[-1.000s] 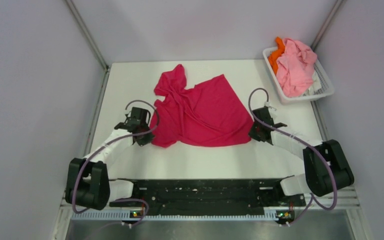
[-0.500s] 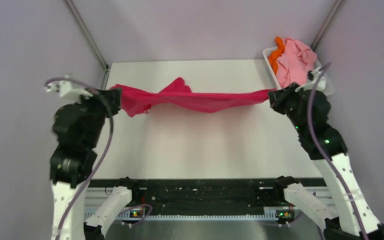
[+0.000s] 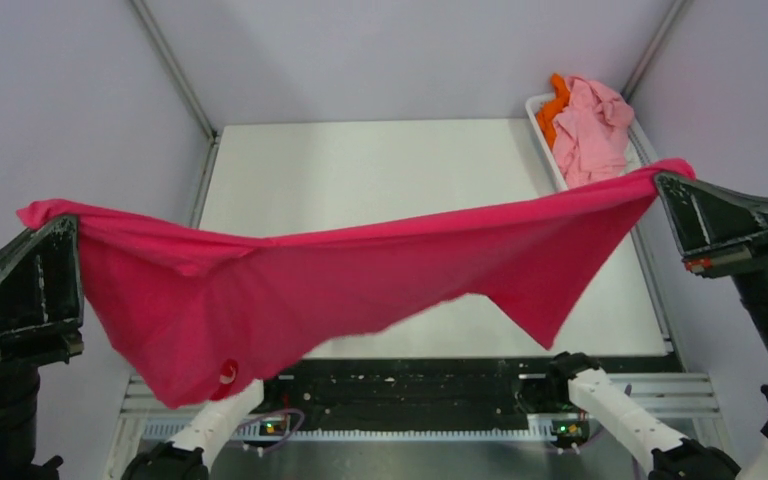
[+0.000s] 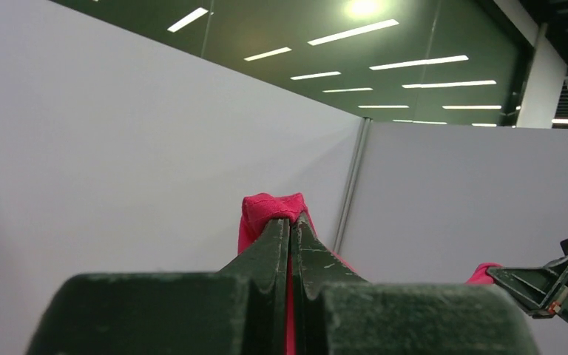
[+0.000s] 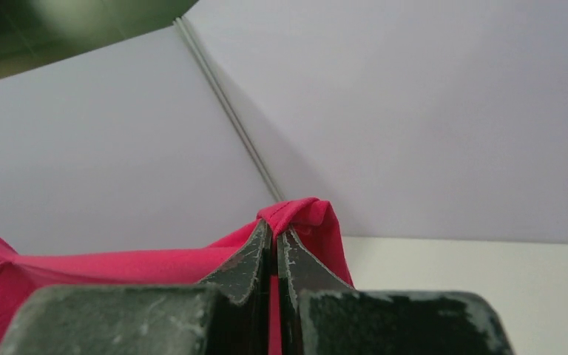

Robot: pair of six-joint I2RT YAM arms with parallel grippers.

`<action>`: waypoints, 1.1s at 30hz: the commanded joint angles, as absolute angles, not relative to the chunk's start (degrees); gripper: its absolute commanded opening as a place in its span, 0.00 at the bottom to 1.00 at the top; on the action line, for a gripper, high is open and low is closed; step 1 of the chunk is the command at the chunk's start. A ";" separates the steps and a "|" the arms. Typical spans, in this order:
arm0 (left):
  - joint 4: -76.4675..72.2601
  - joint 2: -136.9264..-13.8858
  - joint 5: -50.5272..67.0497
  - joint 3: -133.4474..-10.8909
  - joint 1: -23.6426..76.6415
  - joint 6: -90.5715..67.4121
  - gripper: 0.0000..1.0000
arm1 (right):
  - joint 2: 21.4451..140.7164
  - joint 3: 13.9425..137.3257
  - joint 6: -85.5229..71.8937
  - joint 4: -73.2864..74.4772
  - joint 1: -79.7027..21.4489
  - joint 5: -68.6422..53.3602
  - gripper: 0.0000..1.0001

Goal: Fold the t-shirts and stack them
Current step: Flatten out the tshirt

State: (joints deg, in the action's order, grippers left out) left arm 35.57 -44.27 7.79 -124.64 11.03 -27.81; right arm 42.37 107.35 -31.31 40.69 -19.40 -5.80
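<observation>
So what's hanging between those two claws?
The magenta-red t-shirt, pinched by the left gripper and the right gripper, spans the gap; the top view shows it.

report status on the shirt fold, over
Left hand and right hand both shut on the magenta t-shirt. Shirt stretched between them, hanging above the table. Pink shirt and orange shirt in the basket, far right. Nothing in the way.

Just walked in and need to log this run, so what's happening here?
Both arms hold the magenta-red t-shirt spread in the air above the table. The left tool is shut on one end, the right tool on the other, and the cloth sags between them. A light pink t-shirt and an orange t-shirt lie in the white basket at the far right. Nothing is folded yet.
</observation>
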 commanded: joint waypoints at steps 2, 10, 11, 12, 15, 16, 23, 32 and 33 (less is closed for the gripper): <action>32.44 -47.99 10.84 -126.14 10.75 -25.05 0.00 | 43.16 111.37 -28.92 44.97 -19.71 -4.52 0.00; 29.29 -53.04 5.35 -113.60 10.63 -22.65 0.00 | 44.96 101.40 -27.50 45.27 -19.73 8.83 0.00; 27.81 -53.94 4.25 -110.41 10.63 -21.84 0.00 | 45.26 98.49 -27.39 44.47 -19.72 11.80 0.00; 26.32 -55.07 2.63 -106.80 10.65 -21.37 0.00 | 45.60 95.36 -27.32 43.42 -19.69 14.70 0.00; 20.90 -60.50 -1.25 -98.47 10.64 -18.56 0.00 | 47.51 85.50 -28.52 39.71 -19.75 21.80 0.00; 18.77 -62.90 -2.52 -96.18 10.64 -17.62 0.00 | 48.65 81.98 -28.82 37.89 -19.71 23.37 0.00; 13.44 -97.50 -12.51 -98.30 10.63 -11.28 0.00 | 67.57 64.33 -32.15 22.86 -16.78 30.43 0.00; 29.51 -141.03 -13.84 -141.37 10.42 -10.44 0.99 | 104.10 77.30 -29.26 8.11 -10.20 19.07 0.53; 26.85 -139.60 -13.65 -138.23 10.33 -10.64 0.99 | 106.44 81.24 -28.68 10.16 -10.24 19.18 0.67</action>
State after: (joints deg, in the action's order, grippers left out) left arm 27.33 -143.59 -11.86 -135.79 10.81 -11.79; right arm 100.14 68.71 -31.22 15.79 -10.57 20.67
